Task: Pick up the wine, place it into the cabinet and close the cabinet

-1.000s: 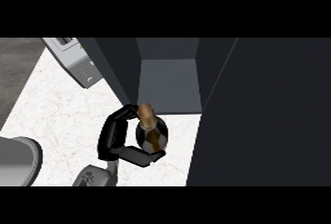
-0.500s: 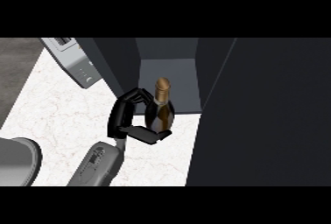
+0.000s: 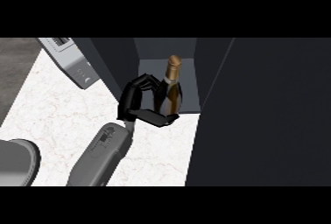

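One hand holds wine over marble counter.

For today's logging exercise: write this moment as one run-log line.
left robot hand: shut on wine bottle | bottle: upright, at cabinet opening | cabinet: open

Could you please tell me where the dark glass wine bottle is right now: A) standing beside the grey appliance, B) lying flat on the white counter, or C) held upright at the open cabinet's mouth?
C: the robot hand curls round the upright dark glass wine bottle at the open dark cabinet.
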You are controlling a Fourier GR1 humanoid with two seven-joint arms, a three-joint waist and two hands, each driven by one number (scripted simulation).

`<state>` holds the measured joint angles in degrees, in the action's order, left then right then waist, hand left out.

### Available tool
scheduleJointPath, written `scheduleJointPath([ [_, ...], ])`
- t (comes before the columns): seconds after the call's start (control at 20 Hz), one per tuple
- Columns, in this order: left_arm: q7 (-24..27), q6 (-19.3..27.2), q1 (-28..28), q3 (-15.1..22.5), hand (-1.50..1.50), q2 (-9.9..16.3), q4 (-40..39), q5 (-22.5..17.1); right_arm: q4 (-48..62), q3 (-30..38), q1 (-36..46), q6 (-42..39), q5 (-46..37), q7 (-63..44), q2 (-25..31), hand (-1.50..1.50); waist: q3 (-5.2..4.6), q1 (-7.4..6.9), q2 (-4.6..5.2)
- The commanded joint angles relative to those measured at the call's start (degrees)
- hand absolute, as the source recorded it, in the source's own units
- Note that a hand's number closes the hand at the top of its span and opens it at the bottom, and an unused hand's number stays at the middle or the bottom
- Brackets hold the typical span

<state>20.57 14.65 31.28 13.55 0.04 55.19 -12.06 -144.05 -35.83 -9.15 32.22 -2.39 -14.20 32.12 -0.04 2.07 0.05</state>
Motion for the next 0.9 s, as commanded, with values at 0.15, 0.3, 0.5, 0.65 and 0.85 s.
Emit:
scheduleJointPath([
  [0.15, 1.7, 0.6, 9.3, -1.0, 1.5, 0.0, -10.3, -5.8, -10.1, 0.4, -4.1, -1.5, 3.4, -2.1, 0.8, -1.5, 0.01, 0.12, 0.14],
  [0.3, 3.8, 3.1, 11.1, 1.4, 1.5, 0.0, -13.8, -8.7, -11.6, 1.1, -4.5, -1.9, 4.5, -1.8, 1.1, -1.5, 0.01, 1.09, 0.22],
  [0.5, 5.2, 4.7, 14.2, 2.4, 1.5, 0.0, -18.9, -9.2, -11.3, -2.9, -6.3, -1.1, 1.5, -0.4, -0.3, -1.5, -0.02, 1.37, 0.13],
  [0.65, 5.6, 6.7, 19.1, 3.7, 1.5, 0.0, -24.9, -9.3, -7.9, 0.0, -3.6, -2.6, 3.9, 1.5, -0.8, -1.5, 0.0, 1.55, 0.55],
  [0.85, 4.4, 7.9, 20.9, 4.0, 1.5, 0.0, -30.6, -10.0, -6.9, 0.2, -4.5, -3.1, 5.2, 2.4, -1.3, -1.5, 0.0, 1.98, 0.78],
])
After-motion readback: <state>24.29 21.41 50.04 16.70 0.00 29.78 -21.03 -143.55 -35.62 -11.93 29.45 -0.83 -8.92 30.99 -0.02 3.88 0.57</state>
